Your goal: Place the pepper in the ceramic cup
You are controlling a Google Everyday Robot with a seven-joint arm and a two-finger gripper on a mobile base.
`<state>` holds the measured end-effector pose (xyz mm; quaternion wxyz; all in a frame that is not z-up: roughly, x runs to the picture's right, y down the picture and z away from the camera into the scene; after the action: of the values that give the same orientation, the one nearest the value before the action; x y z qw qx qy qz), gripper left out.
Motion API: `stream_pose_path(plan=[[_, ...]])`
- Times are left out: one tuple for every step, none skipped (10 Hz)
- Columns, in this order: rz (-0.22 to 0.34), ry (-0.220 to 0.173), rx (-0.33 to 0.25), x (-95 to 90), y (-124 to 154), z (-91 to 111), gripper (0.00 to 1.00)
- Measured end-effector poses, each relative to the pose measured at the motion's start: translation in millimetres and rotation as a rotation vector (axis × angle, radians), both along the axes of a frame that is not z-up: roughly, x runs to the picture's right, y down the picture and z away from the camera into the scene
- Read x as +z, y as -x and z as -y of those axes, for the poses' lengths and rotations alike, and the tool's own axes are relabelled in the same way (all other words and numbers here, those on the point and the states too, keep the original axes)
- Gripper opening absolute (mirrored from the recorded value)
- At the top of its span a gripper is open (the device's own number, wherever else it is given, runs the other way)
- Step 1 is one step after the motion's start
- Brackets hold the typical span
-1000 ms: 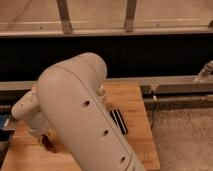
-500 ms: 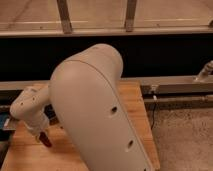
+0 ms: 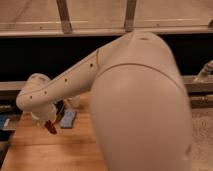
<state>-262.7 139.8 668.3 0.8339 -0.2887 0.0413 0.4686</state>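
At lower left the hand [image 3: 48, 124] grips the pepper [image 3: 50, 128], lifted a little higher above the counter [image 3: 35, 150] than a moment ago. The arm [image 3: 140, 110] now fills the right of the frame. The ceramic cup is not visible, so delivery remains.

Wooden table [image 3: 50, 152] carries a bluish block [image 3: 68, 119] (claw [image 3: 48, 124] hovers above).

Big white robot arm [image 3: 140, 110] hides the right half of the wooden table [image 3: 45, 150]. Lower left: gripper [image 3: 48, 124] blurred, clamping the partly covered dark red glossy pepper [image 3: 51, 128]. The whitish object [image 3: 75, 101] behind the forearm is unidentifiable.
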Motion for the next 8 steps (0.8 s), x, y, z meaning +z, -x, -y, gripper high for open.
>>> stream_pose_path(plan=[[-0.002, -0.041, 0.035, -4.9, -14, 23, 0.00], [-0.001, -0.081, 0.071, -7.6, -28, 44, 0.00], [0.009, -0.119, 0.110, -9.0, -44, 62, 0.00], [0.011, -0.137, 0.124, -8.7, -52, 70, 0.00], [0.014, -0.136, 0.124, -9.5, -51, 69, 0.00], [0.019, -0.134, 0.121, -10.4, -48, 68, 0.00], [0.017, -0.135, 0.122, -10.0, -49, 68, 0.00], [0.011, -0.135, 0.121, -8.3, -52, 68, 0.00]])
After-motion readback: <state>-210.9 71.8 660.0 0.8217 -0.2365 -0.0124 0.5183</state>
